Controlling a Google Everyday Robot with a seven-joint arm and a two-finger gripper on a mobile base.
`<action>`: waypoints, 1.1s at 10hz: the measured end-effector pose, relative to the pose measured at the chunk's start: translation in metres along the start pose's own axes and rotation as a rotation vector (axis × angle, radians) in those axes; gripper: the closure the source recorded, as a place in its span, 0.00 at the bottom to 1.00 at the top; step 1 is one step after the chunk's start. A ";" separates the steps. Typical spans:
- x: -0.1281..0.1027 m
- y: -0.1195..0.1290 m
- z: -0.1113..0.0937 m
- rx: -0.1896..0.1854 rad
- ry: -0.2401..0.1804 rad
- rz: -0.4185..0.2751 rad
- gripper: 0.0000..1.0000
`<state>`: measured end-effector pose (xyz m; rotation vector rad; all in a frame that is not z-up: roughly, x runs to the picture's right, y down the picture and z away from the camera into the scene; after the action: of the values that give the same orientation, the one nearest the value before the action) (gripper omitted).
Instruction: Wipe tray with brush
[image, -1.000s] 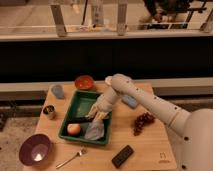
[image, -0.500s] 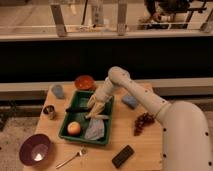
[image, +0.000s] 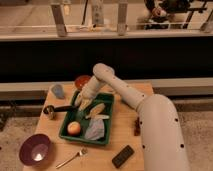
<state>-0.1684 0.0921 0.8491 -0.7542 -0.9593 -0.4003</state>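
Item 1, my gripper (image: 83, 103): low over the far-left corner of the tray (image: 111, 118), just inside the left rim. My arm reaches in from the right, passing beyond the tray's far-right corner. My grip is closed.

Item 2, the brush (image: 64, 107): a thin black stick lying nearly level. One end meets my gripper. The rest runs out leftward across the tray's left rim, and the far tip reaches the small metal cup (image: 49, 112) on the table (image: 100, 161).

Item 3, tray contents: a pale yellow oblong piece (image: 96, 110) just right of my gripper, a round orange fruit (image: 74, 128) at the near-left, and a crumpled grey-blue cloth (image: 95, 131) at the near-right. A bare green strip runs along the right wall.

Item 4, surroundings: a red bowl (image: 82, 81) sits just beyond the far rim, with a blue-grey object (image: 58, 91) to its left. A purple bowl (image: 36, 149) sits at the near-left corner of the table. A silver fork (image: 72, 157) and a black block (image: 122, 156) lie along the table's near edge, with open wood between them and the tray's near rim.
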 end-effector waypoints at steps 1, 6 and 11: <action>-0.012 0.004 0.010 -0.031 -0.005 -0.027 1.00; -0.031 0.035 0.028 -0.108 0.004 -0.059 1.00; -0.005 0.102 -0.029 -0.075 0.021 0.014 1.00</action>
<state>-0.0918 0.1405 0.7946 -0.8226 -0.9234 -0.4333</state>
